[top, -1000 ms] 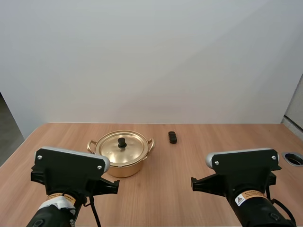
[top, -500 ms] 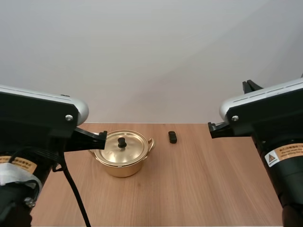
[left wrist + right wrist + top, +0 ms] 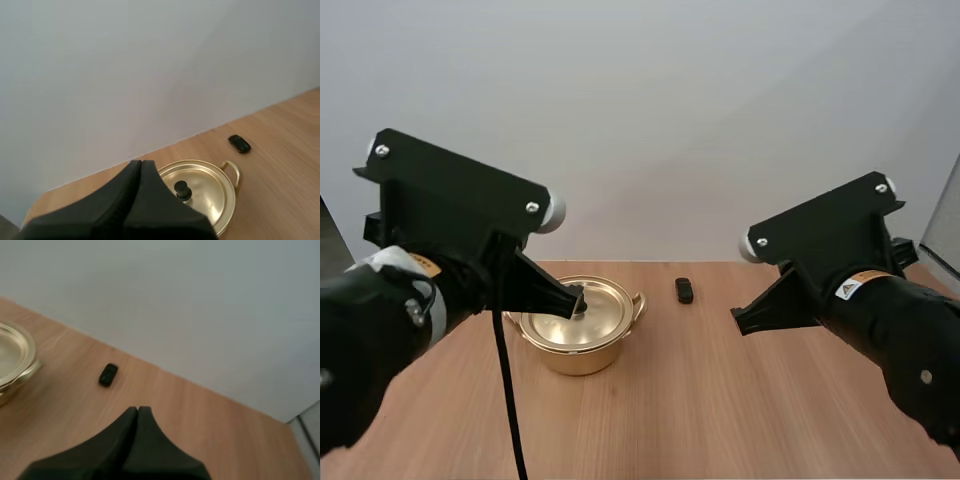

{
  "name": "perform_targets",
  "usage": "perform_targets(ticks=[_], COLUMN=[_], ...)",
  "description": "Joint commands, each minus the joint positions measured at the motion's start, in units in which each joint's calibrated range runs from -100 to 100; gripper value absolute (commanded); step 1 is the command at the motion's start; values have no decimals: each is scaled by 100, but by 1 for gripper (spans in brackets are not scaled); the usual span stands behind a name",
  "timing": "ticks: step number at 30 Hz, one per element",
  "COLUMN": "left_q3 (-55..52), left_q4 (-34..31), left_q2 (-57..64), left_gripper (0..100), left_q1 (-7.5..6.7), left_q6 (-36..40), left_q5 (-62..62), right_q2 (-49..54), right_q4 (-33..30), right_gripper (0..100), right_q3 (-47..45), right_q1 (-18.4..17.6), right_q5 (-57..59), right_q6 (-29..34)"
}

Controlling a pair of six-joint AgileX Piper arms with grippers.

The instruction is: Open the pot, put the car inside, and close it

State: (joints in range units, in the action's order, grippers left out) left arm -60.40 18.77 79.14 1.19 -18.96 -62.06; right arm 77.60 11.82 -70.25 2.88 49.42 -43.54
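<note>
A gold pot point(image 3: 582, 335) point(image 3: 212, 192) stands on the wooden table with its lid on; the lid has a black knob point(image 3: 182, 189). A small black toy car point(image 3: 685, 290) point(image 3: 239, 144) point(image 3: 108, 375) lies on the table to the pot's right, apart from it. My left gripper point(image 3: 140, 163) is shut, its fingers lying together as one dark wedge, raised above and short of the pot. In the high view its tip point(image 3: 577, 300) overlaps the lid. My right gripper point(image 3: 137, 410) is shut too, held in the air nearer than the car. The pot's rim point(image 3: 17, 357) shows beside it.
The wooden table point(image 3: 720, 400) has bare room in front of the pot and to the right. A round hole point(image 3: 942, 336) sits at the table's right edge. A plain white wall stands behind.
Both arms have risen from low at the table's near edge and now point forward and down, the left toward the pot, the right toward the car. Pot and car have not moved.
</note>
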Motion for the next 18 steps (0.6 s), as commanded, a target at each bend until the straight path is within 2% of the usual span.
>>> perform_targets(ticks=[1,4,7,9,12,15,18], left_q3=[496,1011,1438,1598,1648,1648,1648], left_q4=[89,89,135,205,349,712,1068], left_q2=[-2627,-3541,-4349,-4682,-4884,-5036,-5343], left_gripper=[0,0,0,5,17,31,44], left_q1=[6,6,6,6,6,6,6], left_q6=[-337,-395,-225,-227,-314,-490,-610], left_q5=[-420,-588,-1278,-1620,-1721,-1721,-1566], right_q2=[-689,-1021,-1385,-1695,-2168,-2579,-2767], right_q4=[1076,1131,1373,1551,1760,1790,1790], right_gripper=[0,0,0,0,0,25,42], right_q3=[113,340,615,801,1073,1323,1423], right_q1=[-2,-2,-2,-2,-2,-2,-2], right_q5=[726,251,83,103,103,269,343], right_q6=[-293,-293,-370,-397,-520,-497,-497])
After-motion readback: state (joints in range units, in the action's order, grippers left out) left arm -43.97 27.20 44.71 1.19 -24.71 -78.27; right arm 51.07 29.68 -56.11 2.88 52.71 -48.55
